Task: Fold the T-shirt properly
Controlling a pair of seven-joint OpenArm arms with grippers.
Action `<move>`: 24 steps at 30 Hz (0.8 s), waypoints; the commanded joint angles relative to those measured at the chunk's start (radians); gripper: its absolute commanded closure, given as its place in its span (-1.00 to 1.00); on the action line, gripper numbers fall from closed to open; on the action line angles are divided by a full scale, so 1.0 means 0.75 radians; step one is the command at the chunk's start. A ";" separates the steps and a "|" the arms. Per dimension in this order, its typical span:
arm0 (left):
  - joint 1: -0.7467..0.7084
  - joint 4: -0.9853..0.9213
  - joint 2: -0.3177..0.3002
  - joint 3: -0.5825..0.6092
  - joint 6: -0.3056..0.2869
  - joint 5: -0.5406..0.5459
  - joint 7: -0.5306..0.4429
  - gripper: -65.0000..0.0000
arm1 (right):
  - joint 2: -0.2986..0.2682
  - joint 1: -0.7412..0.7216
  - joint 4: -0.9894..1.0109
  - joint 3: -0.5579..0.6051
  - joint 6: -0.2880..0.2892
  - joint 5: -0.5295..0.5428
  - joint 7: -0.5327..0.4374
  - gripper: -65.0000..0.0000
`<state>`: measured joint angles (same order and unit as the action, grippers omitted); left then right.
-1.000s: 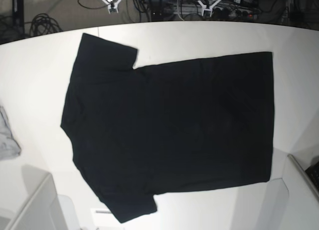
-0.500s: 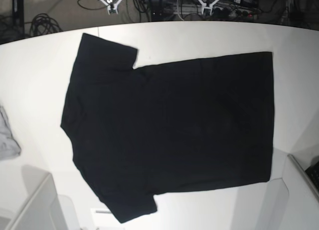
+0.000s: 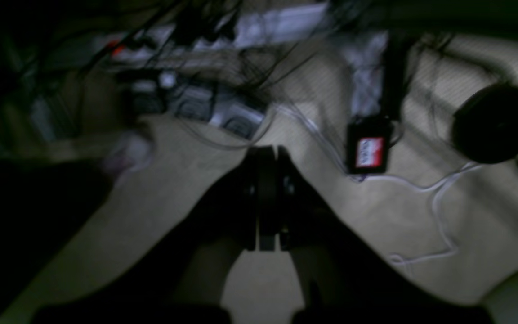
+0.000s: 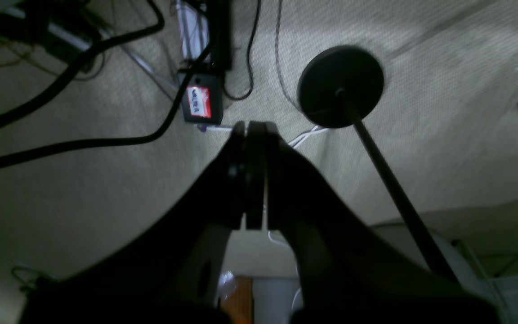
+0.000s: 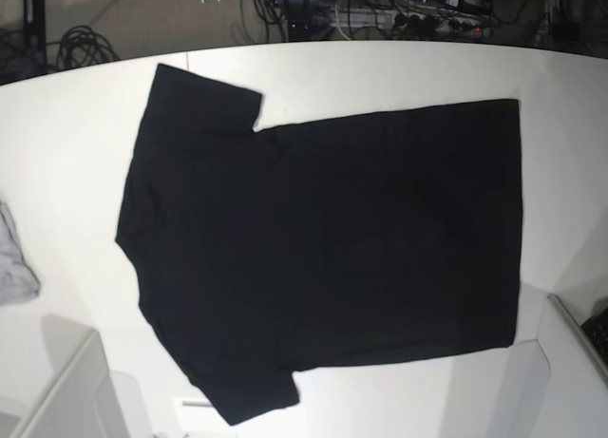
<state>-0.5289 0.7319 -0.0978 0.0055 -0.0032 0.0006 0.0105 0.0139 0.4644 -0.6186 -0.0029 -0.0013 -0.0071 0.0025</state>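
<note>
Left fingers (image 3: 265, 198) and right fingers (image 4: 252, 175) pressed together over floor (left view blurred), T-shirt (image 5: 323, 238) flat on tabletop (image 5: 76, 153)

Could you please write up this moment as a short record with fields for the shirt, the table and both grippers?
garment: T-shirt, black, spread flat and unfolded, plain side up
orientation: sleeves toward the base view's left, hem toward its right
surface: white table
other cloth: small grey cloth at the table's left edge, apart from the shirt
left gripper: shut, empty, over the floor and cables
right gripper: shut, empty, over the floor near a round black stand base
folding: not yet begun
</note>
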 commanded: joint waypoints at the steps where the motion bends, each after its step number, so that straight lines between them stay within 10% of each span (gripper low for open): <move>1: -0.047 0.083 -0.016 0.000 0.001 0.004 -0.015 1.00 | -0.005 0.049 -0.052 -0.003 0.001 0.002 -0.002 1.00; 17: -0.591 0.926 -0.171 -0.055 0.007 0.019 -0.015 1.00 | 0.062 0.534 -1.120 -0.318 0.001 0.004 0.311 1.00; 24: -0.720 1.278 -0.173 -0.297 0.001 0.244 -0.013 1.00 | 0.122 0.585 -1.488 -0.453 0.003 0.004 0.358 1.00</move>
<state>-1.0447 1.6840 -0.2222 -0.2134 -0.0067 0.1894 0.0143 0.1089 0.8898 -1.7229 -0.3363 0.0074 -0.0021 0.2863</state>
